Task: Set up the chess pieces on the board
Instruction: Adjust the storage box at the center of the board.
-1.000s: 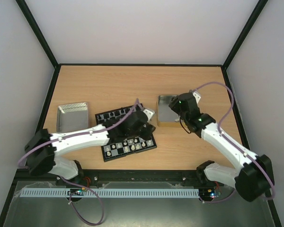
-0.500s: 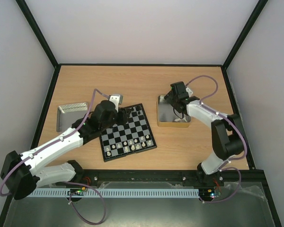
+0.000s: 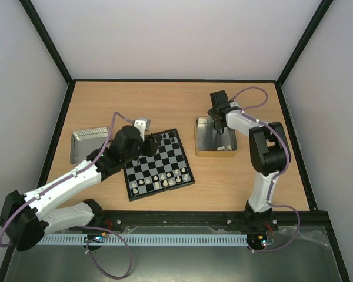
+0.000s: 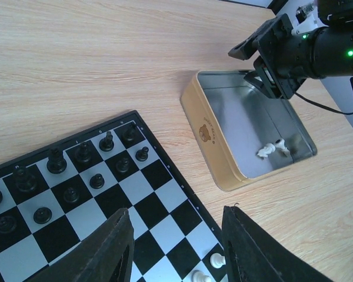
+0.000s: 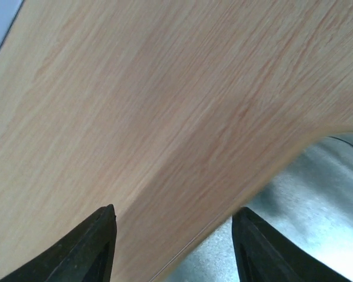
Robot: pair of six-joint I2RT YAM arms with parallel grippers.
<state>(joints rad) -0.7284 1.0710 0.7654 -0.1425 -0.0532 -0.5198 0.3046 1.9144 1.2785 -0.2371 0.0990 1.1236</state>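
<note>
Only a bear emblem (image 4: 207, 130), tin (image 4: 225, 169) beside board (image 4: 138, 187)

Table (image 3: 165, 106): pale wood grain, smooth, matt.
Board (image 4: 135, 188): smooth, black and silver-grey squares, slight sheen.
Black chess pieces (image 4: 57, 160): glossy, plastic-looking.
Tin (image 4: 215, 153): gold-coloured coat outside, bare dull-grey metal inside.
Tray (image 3: 91, 132): shiny silver metal.
Arm shell (image 3: 65, 182): white, smooth plastic.

Left gripper (image 4: 177, 210), jaws apart and empty, hovering over the board (image 4: 138, 188) bearing black chess pieces (image 4: 85, 153); two white pieces (image 4: 272, 148) lying in the gold tray (image 4: 209, 138).
</note>
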